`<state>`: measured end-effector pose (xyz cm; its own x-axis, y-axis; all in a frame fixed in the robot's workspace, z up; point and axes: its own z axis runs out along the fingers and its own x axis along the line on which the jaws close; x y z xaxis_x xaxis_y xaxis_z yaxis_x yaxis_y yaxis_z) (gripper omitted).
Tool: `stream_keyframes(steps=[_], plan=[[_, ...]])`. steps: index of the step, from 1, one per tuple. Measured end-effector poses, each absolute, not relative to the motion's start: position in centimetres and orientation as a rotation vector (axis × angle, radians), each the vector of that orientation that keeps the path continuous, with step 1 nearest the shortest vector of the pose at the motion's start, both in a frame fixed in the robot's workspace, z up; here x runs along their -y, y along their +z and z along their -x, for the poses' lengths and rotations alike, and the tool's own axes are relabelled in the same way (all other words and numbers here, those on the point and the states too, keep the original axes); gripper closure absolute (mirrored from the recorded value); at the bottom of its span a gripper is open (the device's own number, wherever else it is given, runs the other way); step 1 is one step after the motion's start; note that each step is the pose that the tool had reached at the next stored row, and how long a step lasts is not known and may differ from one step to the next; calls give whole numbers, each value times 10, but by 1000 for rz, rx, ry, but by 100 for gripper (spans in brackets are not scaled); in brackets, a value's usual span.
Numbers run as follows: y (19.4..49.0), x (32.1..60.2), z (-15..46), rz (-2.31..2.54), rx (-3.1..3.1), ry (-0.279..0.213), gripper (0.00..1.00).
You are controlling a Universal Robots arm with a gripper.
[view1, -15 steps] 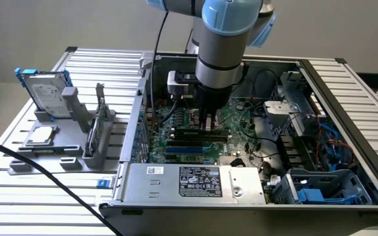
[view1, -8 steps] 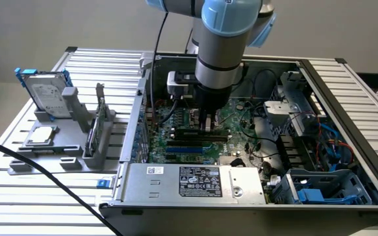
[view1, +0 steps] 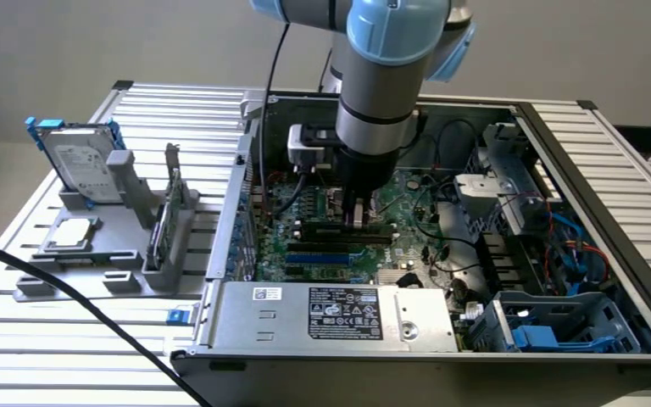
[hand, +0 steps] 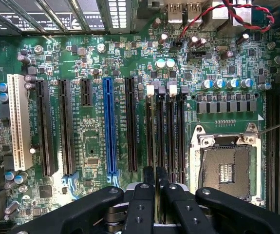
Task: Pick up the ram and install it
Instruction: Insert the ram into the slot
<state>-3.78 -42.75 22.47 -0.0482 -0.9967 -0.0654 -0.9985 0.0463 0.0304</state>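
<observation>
The open computer case lies on its side on the slatted surface, so that the motherboard faces upward and its slots can be reached from above. The arm stands vertically over the case, with the gripper lowered to the memory slots directly beneath it; this posture suits a straight downward press. The gripper's fingers are drawn close together on the ram, held edge-on as a thin dark strip between them, aligned lengthwise with the slot below. The empty processor socket lies just beside the slots. Well away from the gripper, outside the case, a grey holder keeps a hard drive and a processor chip within reach.
</observation>
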Motion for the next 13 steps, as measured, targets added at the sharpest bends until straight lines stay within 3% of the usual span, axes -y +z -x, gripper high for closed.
stream_keyframes(steps=[10,13], plan=[[221,427,38,2152,-2250,105,86],[221,427,38,2153,-2250,105,78]])
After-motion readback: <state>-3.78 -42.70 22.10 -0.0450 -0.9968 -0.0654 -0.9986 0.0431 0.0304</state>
